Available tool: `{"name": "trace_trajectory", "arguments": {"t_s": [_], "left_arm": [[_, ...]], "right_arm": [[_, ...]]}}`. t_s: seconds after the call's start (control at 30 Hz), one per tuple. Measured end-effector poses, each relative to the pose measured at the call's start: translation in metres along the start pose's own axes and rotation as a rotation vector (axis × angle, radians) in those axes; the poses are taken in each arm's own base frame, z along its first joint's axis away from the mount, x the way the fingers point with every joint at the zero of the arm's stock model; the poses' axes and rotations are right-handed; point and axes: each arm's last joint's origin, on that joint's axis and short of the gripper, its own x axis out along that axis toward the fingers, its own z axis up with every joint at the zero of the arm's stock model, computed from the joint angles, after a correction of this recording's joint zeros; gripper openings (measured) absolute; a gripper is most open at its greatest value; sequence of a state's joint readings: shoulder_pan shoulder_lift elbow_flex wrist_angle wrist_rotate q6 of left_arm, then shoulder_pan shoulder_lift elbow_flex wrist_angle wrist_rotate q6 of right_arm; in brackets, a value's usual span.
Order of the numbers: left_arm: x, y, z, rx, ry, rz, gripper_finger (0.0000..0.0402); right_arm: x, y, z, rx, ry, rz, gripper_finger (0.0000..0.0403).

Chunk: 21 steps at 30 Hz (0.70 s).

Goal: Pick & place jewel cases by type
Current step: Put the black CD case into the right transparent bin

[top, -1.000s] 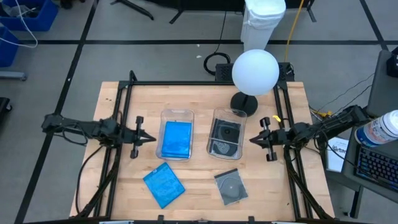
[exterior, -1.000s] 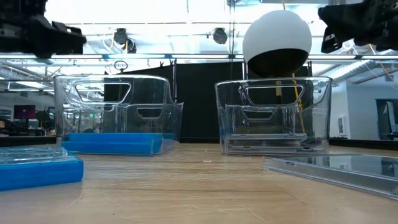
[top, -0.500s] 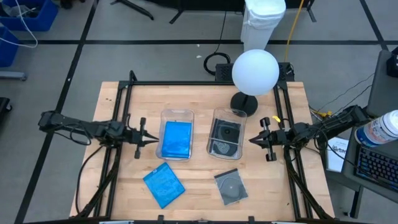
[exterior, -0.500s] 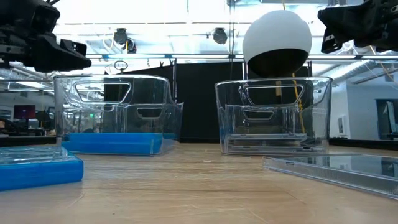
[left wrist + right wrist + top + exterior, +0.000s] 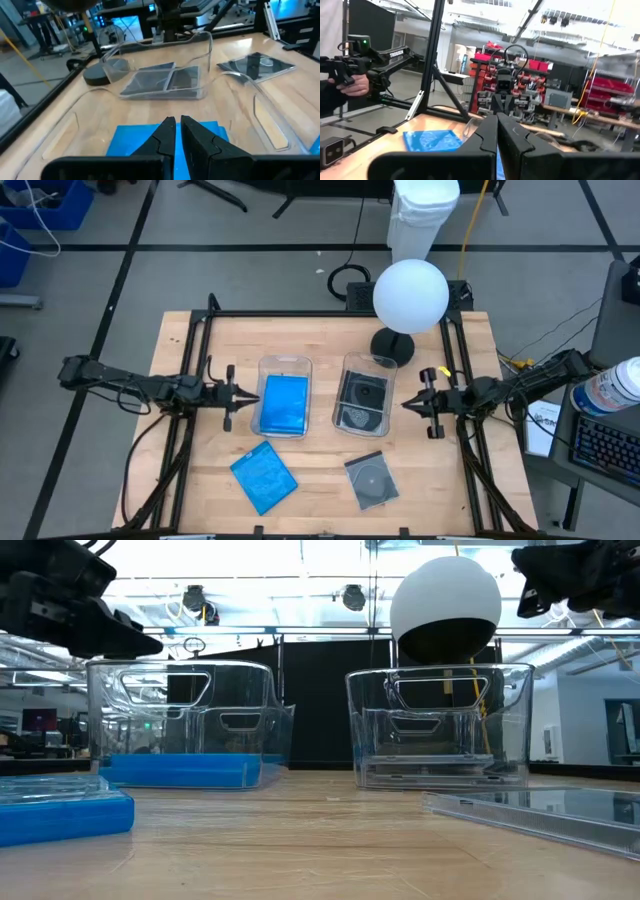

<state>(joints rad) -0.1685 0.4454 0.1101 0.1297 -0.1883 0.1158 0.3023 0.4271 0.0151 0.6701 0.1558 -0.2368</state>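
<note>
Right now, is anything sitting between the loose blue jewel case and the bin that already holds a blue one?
Nothing visible does. The loose blue jewel case lies on bare table just in front of the blue-filled bin; the left gripper hovers beside that bin.

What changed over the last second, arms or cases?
The left gripper moved inward toward the bin holding a blue jewel case; its tip is now beside that bin's edge, fingers a crack apart, holding nothing. The right gripper stayed put, shut, beside the other bin. The loose blue case and clear case didn't move.
</note>
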Motion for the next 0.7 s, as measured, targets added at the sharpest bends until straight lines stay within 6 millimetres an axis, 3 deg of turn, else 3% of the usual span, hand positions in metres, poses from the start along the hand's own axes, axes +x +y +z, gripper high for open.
{"name": "trace_trajectory", "arguments": {"t_s": [0.33, 0.7], "left_arm": [[0.0, 0.004, 0.002, -0.186, -0.019, 0.137, 0.0037], [0.0, 0.003, -0.007, -0.208, 0.068, 0.134, 0.0037]], "right_arm": [[0.0, -0.001, 0.003, -0.013, -0.036, -0.009, 0.0], [0.0, -0.001, 0.003, -0.013, -0.035, -0.009, 0.0]]}}
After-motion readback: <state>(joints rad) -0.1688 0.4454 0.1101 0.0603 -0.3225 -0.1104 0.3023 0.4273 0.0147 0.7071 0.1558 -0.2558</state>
